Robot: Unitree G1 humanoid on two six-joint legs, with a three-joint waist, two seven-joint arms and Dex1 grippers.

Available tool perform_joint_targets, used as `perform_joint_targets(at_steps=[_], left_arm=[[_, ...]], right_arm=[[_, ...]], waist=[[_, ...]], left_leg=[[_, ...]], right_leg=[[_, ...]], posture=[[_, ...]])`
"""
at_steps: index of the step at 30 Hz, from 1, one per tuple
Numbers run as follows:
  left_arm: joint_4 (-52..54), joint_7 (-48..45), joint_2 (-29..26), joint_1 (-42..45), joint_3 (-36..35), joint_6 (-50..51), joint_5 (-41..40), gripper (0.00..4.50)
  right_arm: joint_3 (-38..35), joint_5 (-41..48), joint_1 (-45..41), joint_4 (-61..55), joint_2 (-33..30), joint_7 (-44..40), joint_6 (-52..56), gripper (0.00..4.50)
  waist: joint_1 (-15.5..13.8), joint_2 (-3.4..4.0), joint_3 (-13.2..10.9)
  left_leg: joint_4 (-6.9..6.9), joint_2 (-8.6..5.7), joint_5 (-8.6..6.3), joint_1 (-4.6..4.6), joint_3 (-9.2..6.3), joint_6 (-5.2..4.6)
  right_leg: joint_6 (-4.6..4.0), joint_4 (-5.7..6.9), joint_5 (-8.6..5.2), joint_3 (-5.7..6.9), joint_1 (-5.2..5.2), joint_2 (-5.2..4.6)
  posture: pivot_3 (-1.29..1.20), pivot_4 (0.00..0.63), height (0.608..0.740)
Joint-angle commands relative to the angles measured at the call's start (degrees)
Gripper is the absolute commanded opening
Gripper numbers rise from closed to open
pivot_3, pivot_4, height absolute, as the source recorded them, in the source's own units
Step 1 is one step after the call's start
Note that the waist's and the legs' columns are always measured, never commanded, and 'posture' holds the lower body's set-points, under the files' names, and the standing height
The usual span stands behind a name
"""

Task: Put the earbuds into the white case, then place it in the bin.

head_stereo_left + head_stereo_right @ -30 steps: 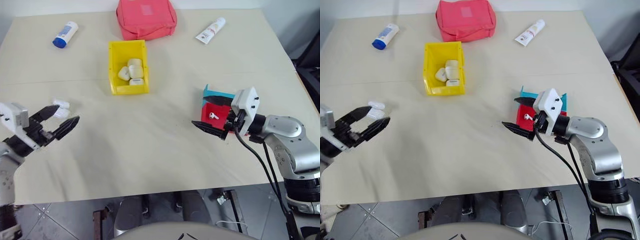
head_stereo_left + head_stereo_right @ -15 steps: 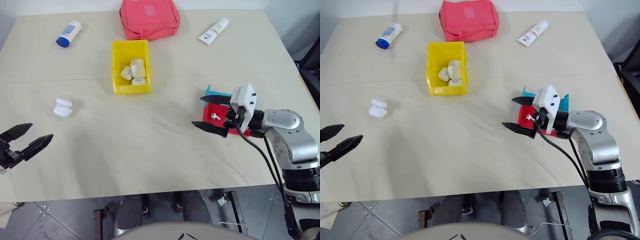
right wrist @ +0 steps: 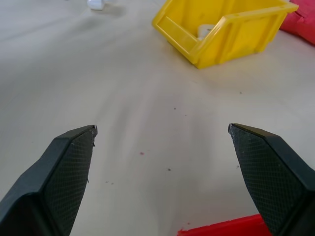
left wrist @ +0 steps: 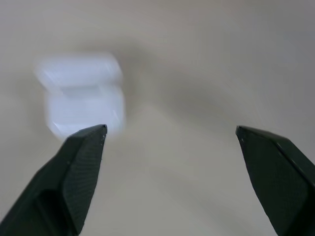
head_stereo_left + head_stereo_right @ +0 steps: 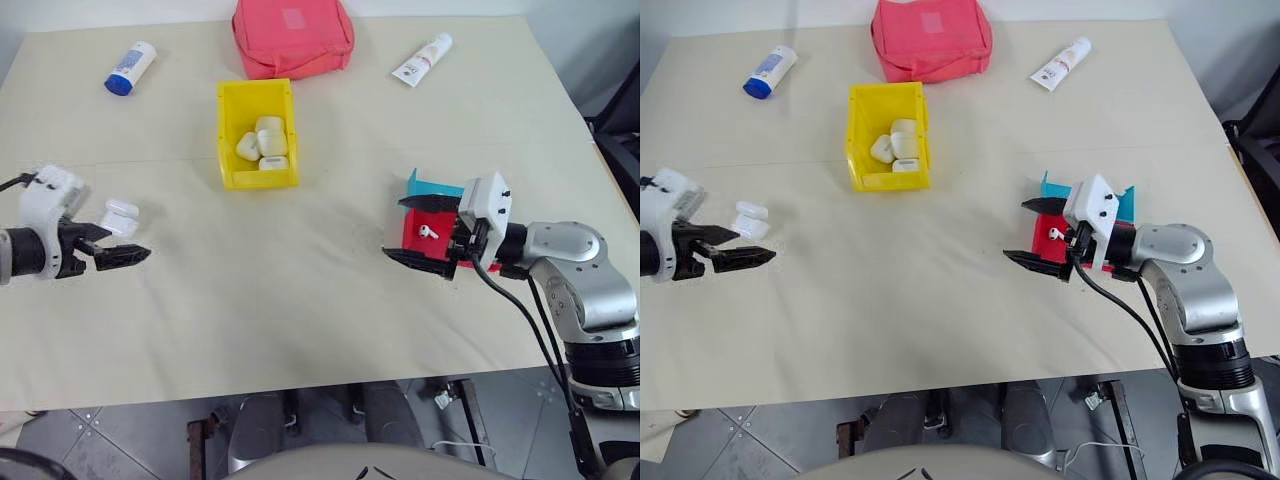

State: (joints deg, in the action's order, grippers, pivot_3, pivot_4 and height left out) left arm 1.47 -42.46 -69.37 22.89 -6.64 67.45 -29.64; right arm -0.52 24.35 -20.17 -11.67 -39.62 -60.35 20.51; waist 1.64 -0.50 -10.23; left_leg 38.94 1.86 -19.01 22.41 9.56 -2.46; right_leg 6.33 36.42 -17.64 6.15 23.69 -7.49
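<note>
Resting: glossy pebble-shaped white case, lid up | left claw spread | right claw spread

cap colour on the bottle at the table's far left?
Blue, on a white bottle with a blue label. Left eye view shows it best.

The two eye views look down from high up at the whole table, one a bit to the side of the other, so they share almost everything. The left wrist view sits very close to the tabletop and looks down past its two black fingers at the white case, just beyond one fingertip. The right wrist view looks low across the table, with the bin far beyond its fingers.
</note>
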Motion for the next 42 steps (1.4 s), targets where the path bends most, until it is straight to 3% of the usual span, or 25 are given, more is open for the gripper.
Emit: perform_joint_targets(at_steps=[1, 12, 20, 33, 42], left_arm=[[-1.53, 0.52, -0.80, 5.11, 4.68, 3.02, 3.08, 4.47], [-11.21, -4.38, -0.58, 21.73, 20.49, 1.17, 13.36, 4.47], [-25.04, -8.34, 3.50, 28.78, 28.39, -4.56, 22.21, 4.47], [-44.70, -11.80, 13.36, 36.47, 28.92, -14.90, 30.34, 4.47], [-49.90, -13.55, 16.18, 38.21, 28.41, -13.38, 33.71, 4.47]], right_arm=[[-1.97, 1.79, 1.25, -3.90, -1.15, 0.41, 1.12, 4.50], [-2.79, 2.88, 2.14, -5.58, -3.09, 0.40, 2.91, 4.50], [-2.79, 2.64, 3.14, -6.23, -2.88, 1.43, 3.08, 4.50], [-3.19, 3.03, 4.37, -7.85, -3.08, 2.90, 4.00, 4.50], [-3.69, 3.17, 4.61, -8.34, -3.50, 3.49, 4.67, 4.50]], waist=[[-0.05, -0.05, -0.03], [-0.23, -0.13, -0.07], [-0.24, -0.15, -0.08], [-1.10, -0.37, -0.21], [-1.59, -0.37, -0.20]], left_leg=[[0.02, 0.04, 0.00, 0.00, 0.00, 0.01], [0.15, 0.02, 0.03, -0.01, 0.10, -0.01], [0.17, 0.02, 0.05, -0.01, 0.14, -0.04], [0.31, -0.02, 0.12, -0.02, 0.14, -0.12], [0.44, -0.03, 0.15, -0.05, 0.11, -0.14]], right_leg=[[-0.01, 0.01, 0.00, 0.00, 0.00, 0.04], [0.00, 0.11, -0.01, -0.06, 0.03, 0.05], [0.03, 0.12, -0.02, -0.06, 0.03, 0.08], [0.07, 0.31, -0.03, -0.06, 0.01, 0.02], [0.07, 0.52, -0.03, -0.07, 0.01, -0.05]], posture=[[0.00, 0.150, 0.740], [0.00, 0.150, 0.740], [0.00, 0.150, 0.740], [0.00, 0.150, 0.740], [0.00, 0.150, 0.740]])
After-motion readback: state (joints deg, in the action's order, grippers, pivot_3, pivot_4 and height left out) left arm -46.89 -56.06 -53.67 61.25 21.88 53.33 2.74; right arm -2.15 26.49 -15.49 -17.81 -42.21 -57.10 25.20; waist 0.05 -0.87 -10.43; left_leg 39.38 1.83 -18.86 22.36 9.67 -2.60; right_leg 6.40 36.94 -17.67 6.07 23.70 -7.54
